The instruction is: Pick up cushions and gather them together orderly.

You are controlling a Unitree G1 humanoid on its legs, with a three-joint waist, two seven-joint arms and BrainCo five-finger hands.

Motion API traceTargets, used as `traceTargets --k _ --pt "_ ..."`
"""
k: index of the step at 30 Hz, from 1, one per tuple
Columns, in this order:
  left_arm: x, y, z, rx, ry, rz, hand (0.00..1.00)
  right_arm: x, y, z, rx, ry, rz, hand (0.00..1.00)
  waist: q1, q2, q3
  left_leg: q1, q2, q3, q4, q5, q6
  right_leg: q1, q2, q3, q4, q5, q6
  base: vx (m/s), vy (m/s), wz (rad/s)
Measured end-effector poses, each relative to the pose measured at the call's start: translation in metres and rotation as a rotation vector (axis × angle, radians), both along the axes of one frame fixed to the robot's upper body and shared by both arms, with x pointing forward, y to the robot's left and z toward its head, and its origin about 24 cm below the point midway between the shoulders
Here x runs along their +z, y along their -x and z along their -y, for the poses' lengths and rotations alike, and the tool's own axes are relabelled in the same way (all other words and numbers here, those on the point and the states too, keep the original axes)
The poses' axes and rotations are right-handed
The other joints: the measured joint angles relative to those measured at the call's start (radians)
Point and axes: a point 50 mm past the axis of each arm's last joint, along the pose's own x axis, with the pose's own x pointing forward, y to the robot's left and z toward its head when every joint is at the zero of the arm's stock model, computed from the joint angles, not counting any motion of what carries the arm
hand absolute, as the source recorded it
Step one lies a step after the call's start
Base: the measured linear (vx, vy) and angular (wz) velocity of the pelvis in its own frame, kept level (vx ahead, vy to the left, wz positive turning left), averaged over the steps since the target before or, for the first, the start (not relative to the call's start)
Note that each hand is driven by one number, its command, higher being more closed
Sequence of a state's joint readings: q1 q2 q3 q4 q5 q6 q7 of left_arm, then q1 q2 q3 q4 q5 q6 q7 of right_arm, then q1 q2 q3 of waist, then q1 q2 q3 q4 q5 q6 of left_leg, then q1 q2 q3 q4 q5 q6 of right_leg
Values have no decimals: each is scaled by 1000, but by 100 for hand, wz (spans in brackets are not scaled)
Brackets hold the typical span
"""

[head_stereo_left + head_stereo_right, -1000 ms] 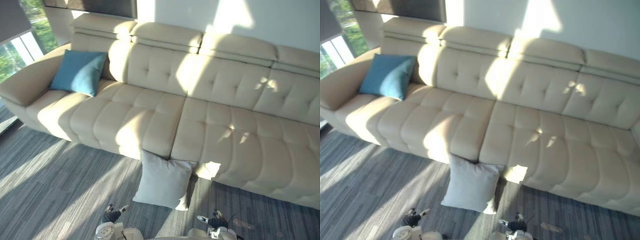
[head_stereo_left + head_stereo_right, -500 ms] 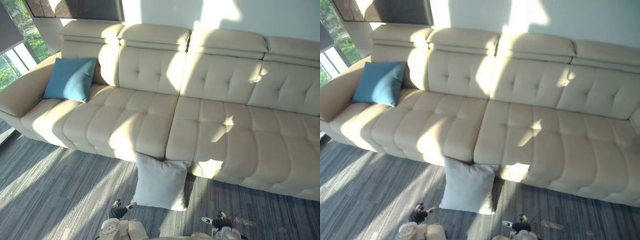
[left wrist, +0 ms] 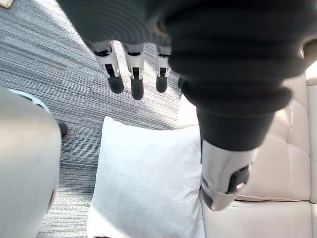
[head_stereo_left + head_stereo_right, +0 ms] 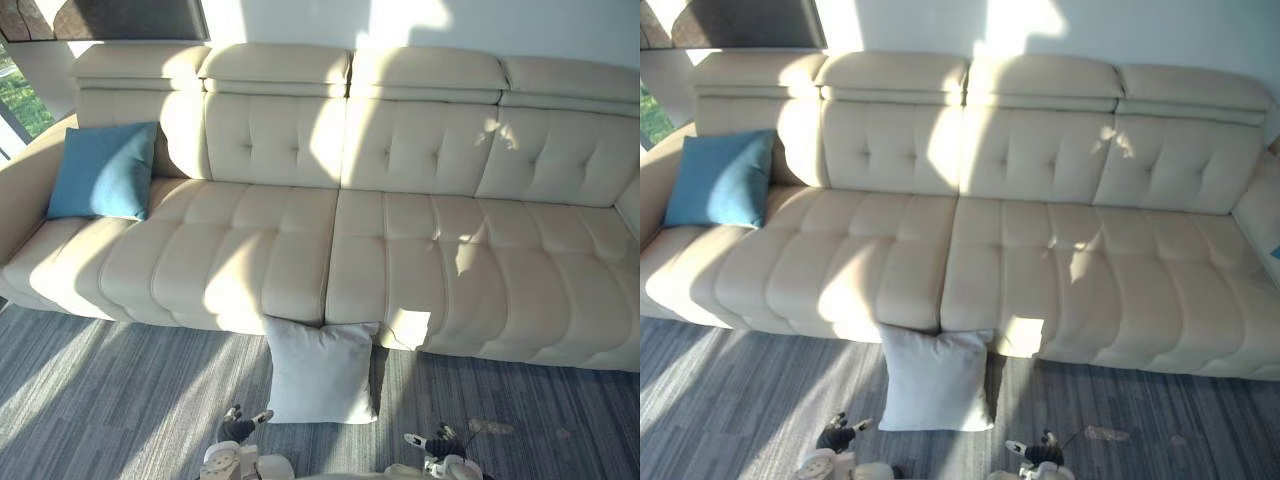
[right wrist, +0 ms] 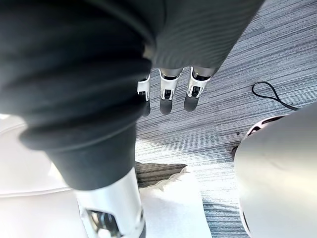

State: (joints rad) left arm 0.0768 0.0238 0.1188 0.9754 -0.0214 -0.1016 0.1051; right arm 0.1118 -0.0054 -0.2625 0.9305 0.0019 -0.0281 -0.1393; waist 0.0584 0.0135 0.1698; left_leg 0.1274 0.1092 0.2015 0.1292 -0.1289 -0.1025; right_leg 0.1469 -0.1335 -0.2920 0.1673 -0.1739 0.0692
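A pale grey cushion (image 4: pixel 320 370) stands on the carpet, leaning against the front of the cream sofa (image 4: pixel 400 180) near its middle. A blue cushion (image 4: pixel 103 170) rests upright in the sofa's left corner against the armrest. My left hand (image 4: pixel 238 428) is low at the view's bottom edge, left of the grey cushion. My right hand (image 4: pixel 438 442) is low at the bottom, right of that cushion. In the left wrist view the left hand's fingers (image 3: pixel 133 74) hang over the carpet just short of the grey cushion (image 3: pixel 148 183), holding nothing. The right hand's fingers (image 5: pixel 168 94) hang straight over the carpet, also holding nothing.
Grey striped carpet (image 4: pixel 110 390) runs along the sofa's front. A window (image 4: pixel 15 95) is at the far left behind the armrest. A dark panel (image 4: pixel 110 18) hangs on the wall above the sofa's left end. A bit of blue (image 4: pixel 1274 252) peeks in at the sofa's right end.
The camera has turned a little, so the sofa's left end and the blue cushion slid a little left in the picture, while the grey cushion stayed near its middle. Neither cushion has moved. Both hands stay low and holding nothing.
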Motion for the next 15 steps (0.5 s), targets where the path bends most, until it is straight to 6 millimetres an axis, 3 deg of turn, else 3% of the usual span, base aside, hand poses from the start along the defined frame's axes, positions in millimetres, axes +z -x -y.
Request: traceTargets --k 3,4,15 --pt "0 1 1 2 3 -2 0 0 1 1 -12 4 -3 0 0 3 -2 15 -2 -12 -32 21 -4 13 5 -8 -10 0 0 9 -40 10" --pt "-3 8 -1 13 -4 -25 0 -3 6 0 -18 4 -33 0 3 -22 -23 35 -16 -33 -129 88 10 28 21 -4 -105 76 -8 -7 -21 5" --pt "-3 10 -3 31 -5 -31 0 -4 7 -2 -18 0 -36 0 2 -24 -29 51 -16 -19 -151 92 10 27 21 6 -103 76 -8 -1 0 -3"
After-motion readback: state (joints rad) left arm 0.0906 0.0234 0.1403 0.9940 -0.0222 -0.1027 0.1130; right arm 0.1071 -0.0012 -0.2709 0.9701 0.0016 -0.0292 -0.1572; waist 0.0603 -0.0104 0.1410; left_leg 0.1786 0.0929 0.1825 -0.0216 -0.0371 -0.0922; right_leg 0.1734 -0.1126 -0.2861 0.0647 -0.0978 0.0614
